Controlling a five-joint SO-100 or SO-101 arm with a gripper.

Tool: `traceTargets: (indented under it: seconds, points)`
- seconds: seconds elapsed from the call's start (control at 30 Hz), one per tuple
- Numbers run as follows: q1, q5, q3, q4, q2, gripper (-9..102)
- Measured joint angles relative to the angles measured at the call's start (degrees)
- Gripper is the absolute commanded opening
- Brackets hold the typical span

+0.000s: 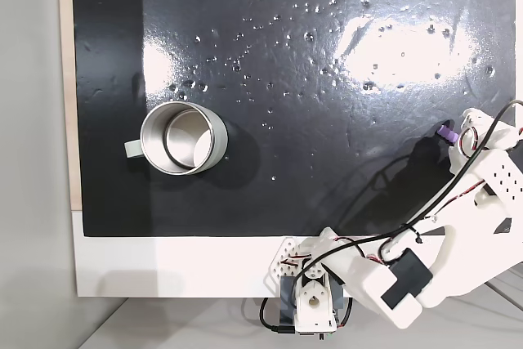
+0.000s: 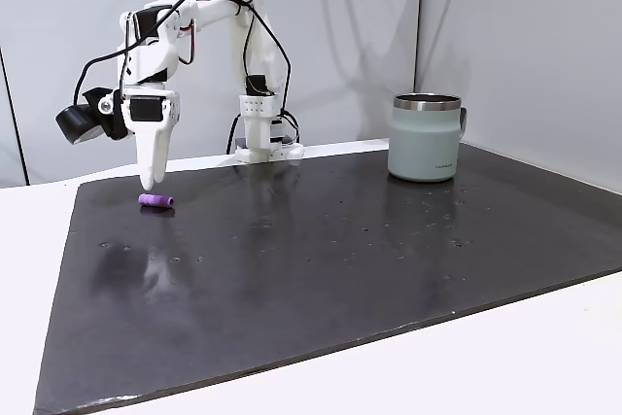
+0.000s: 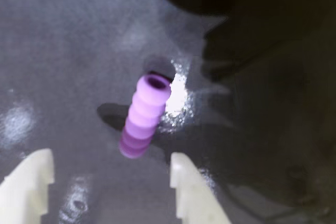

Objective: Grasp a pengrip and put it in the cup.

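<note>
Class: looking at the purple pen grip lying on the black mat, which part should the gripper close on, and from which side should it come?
Grip the pen grip across its ribbed middle, coming straight down from above. It lies flat on the mat, so only its sides are free, and the open gripper already straddles one end.

You had a black mat (image 1: 327, 161) spread over a white table (image 1: 163, 267); the mat's glossy surface threw back bright patches of light and was dotted with small raised specks, thickest toward the top of a fixed view. In another fixed view the mat (image 2: 340, 269) lay flat with the table's white edge (image 2: 544, 347) showing in front of it. Pale grey wall panels (image 2: 525, 36) stood behind.
</note>
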Motion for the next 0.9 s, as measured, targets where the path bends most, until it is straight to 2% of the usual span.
traceTargets:
  seconds: [0.47, 0.9]
  points:
    - [0.53, -0.97, -0.62, -1.32, -6.50, 24]
    - [0.79, -0.97, -1.76, -1.32, -8.00, 2]
